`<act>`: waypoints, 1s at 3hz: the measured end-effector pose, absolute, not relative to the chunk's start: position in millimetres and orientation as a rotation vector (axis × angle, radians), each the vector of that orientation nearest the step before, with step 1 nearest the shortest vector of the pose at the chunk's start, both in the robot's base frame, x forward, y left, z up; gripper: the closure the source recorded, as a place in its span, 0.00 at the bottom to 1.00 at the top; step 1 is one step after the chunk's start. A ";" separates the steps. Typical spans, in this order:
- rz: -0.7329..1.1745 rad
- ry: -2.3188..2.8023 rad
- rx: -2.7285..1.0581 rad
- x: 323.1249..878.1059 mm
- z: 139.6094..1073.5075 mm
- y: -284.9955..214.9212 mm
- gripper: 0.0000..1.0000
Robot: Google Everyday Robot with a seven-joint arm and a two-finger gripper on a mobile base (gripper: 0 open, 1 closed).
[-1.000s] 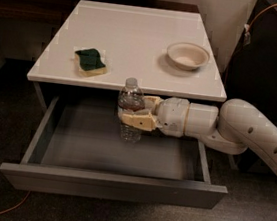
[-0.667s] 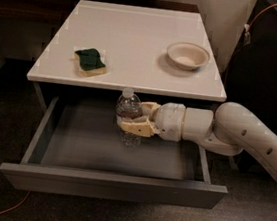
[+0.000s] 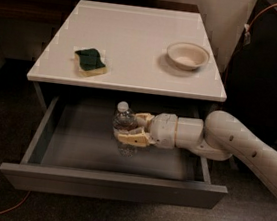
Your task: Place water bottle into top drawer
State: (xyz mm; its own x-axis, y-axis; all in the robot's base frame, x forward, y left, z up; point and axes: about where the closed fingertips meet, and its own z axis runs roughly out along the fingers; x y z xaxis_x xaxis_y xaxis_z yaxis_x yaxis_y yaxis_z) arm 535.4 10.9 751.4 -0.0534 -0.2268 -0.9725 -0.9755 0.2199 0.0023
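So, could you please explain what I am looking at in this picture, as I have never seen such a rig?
This is one camera view, looking down from the front at a small white table; where the camera is mounted is not on record. The pale jointed limb coming in from the right is the robot arm of a mobile robot. At its tip is the gripper, a two-finger clamp, which is opening around a small clear water bottle. The bottle is upright, white cap up, over the inside of the open grey top drawer under the tabletop. I cannot tell whether its base touches the drawer floor. On the tabletop lie a green and yellow sponge at the left and a shallow white bowl at the right.
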 end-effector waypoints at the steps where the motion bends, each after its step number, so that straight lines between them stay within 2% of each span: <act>1: 0.973 1.494 -1.201 530.3 734.0 15.4 0.53; 2: 1.004 1.499 -1.204 525.3 719.3 18.9 0.22; 3: 1.006 1.496 -1.208 524.8 720.6 21.3 0.00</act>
State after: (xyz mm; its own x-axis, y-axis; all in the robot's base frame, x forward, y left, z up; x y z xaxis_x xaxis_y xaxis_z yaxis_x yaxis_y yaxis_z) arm 524.8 21.3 720.6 -0.0793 -0.2171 -0.9729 -0.9829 0.1796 0.0400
